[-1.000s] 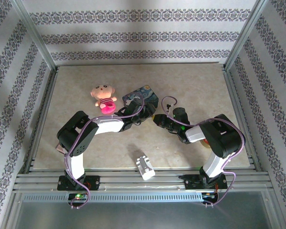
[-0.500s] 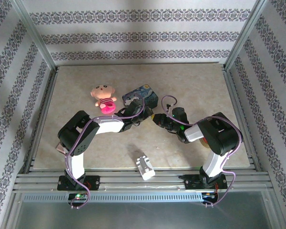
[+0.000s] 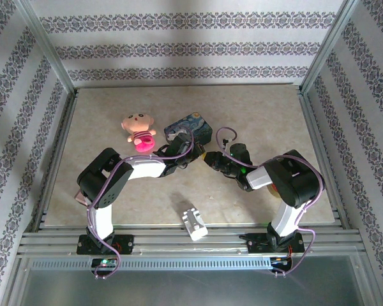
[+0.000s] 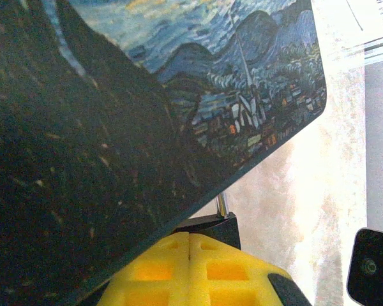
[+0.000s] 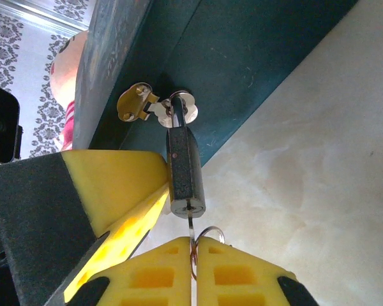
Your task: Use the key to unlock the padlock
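While the right pincer (image 5: 193,245) pinches the key (image 5: 190,228), the padlock (image 5: 184,172) sits at its tip.

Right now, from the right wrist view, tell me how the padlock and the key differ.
The padlock is a chunky dark grey block; the key is a thin silvery blade. The padlock hangs from the clasp of the blue tin; the key is pinched in the right end effector. Both are small and metal, the key tip at the padlock's keyhole.

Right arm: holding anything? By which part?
Yes: the tiny silvery metal key, pinched at its head end in the shut jaws of the right gripper. Its blade reaches up to the underside of the dark grey metal padlock.
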